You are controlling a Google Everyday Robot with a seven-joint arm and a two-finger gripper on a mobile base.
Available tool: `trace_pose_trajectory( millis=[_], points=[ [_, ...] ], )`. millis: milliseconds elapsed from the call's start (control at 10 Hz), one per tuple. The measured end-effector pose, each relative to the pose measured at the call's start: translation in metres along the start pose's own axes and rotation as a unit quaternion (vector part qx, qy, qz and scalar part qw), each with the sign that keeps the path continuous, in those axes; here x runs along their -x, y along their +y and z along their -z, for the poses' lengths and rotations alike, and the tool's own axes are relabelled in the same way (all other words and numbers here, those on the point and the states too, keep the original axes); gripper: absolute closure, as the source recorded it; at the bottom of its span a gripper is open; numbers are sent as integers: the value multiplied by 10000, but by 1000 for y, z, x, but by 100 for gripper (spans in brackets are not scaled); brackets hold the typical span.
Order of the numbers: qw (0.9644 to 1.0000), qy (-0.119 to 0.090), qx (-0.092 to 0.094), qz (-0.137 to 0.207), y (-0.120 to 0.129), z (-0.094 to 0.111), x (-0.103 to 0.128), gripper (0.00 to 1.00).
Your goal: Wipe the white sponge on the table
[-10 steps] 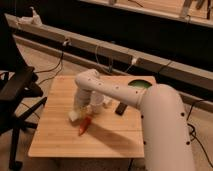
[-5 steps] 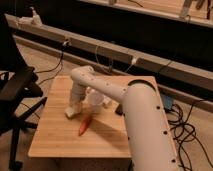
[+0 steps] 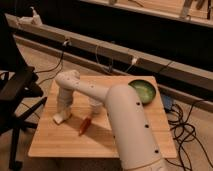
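1. Judged to be in the wiping step itself: claw (image 3: 63, 111) pointing down at a slant over the left side of the desk (image 3: 55, 142), seemingly pinched on the white sponge (image 3: 60, 119) and pressing it onto the wood.
2. Sponge placed close to the desk's left edge, roughly midway between near and far sides, touching the surface. Lying left of the orange-red carrot-like thing (image 3: 84, 126) and apart from it.
3. Looks like a small cream-white soft block, pale against the tan plank grain. Lower end poking out toward the near left, upper part hidden in the claw, so full shape hard to tell.
4. Next move, by judgement: hold the downward pressure and drag across bare wood. Best aimed toward the right or the far side, with hardly any desk left beyond the sponge on the left.
5. Mind the carrot-like thing just to the right and a little nearer, and the white cup (image 3: 95, 104) farther right near the desk's middle. Could be knocked by a long rightward stroke, so keep strokes short or steer between them.
6. Green bowl (image 3: 143, 91) at the far right corner, well apart, unlikely to matter.
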Motion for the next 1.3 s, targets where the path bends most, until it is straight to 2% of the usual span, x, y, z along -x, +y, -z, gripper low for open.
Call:
trace_pose_trajectory(
  millis=[300,600,700,1000,1300],
  points=[
    [9996,92,-64,-253,31,8,6,100],
    [9979,193,-178,-593,65,29,-22,100],
    [9972,233,-203,-687,67,37,-35,100],
    [9970,316,-191,-680,41,51,-61,100],
    [9987,240,-119,-425,5,43,-60,100]
  ],
)
